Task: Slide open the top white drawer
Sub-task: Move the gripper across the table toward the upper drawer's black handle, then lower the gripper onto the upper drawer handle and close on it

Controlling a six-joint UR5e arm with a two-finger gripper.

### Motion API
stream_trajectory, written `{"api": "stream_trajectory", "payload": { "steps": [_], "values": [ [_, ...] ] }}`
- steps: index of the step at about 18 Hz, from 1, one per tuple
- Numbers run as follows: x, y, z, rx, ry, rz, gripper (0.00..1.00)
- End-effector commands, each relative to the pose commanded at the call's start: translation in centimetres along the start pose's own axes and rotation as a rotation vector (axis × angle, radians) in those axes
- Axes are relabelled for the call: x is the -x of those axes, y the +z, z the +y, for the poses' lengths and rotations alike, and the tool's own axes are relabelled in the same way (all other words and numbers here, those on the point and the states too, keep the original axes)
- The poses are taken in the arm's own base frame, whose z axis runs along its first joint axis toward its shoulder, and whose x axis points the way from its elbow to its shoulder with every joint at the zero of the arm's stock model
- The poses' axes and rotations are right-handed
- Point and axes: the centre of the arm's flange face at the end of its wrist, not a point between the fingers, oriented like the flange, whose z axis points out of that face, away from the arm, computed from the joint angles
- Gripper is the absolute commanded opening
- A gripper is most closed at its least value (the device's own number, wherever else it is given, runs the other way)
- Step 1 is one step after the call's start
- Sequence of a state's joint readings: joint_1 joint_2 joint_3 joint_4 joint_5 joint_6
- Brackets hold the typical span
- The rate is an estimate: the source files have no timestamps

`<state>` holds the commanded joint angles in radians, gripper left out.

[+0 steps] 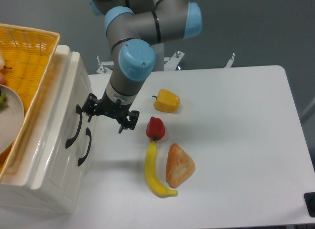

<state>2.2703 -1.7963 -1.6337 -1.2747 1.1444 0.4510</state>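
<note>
The white cabinet stands at the left with its front facing right. The top white drawer (63,115) looks closed, flush with the front, and carries a curved black handle (73,128). The lower drawer's black handle (84,147) sits just below and to the right of it. My gripper (105,119) hangs close in front of the cabinet, open and empty. Its left finger (89,110) is right beside the far end of the top handle; I cannot tell whether it touches.
A yellow wicker basket (29,51) with a plate rests on top of the cabinet. On the table lie a yellow pepper (166,101), a red pepper (155,128), a banana (153,172) and a piece of bread (179,165), all just right of the gripper.
</note>
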Motion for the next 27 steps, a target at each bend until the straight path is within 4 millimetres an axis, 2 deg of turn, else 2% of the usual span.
{"api": "stream_trajectory", "payload": {
  "steps": [9, 14, 21, 27],
  "values": [
    [-0.7, -0.6, -0.3, -0.025, 0.003, 0.024, 1.00],
    [-1.6, -0.1, -0.4, -0.021, 0.016, 0.035, 1.00],
    [-2.1, 0.9, -0.7, -0.015, 0.027, 0.038, 0.93],
    [-2.1, 0.8, -0.9, -0.025, 0.032, 0.033, 0.85]
  ]
}}
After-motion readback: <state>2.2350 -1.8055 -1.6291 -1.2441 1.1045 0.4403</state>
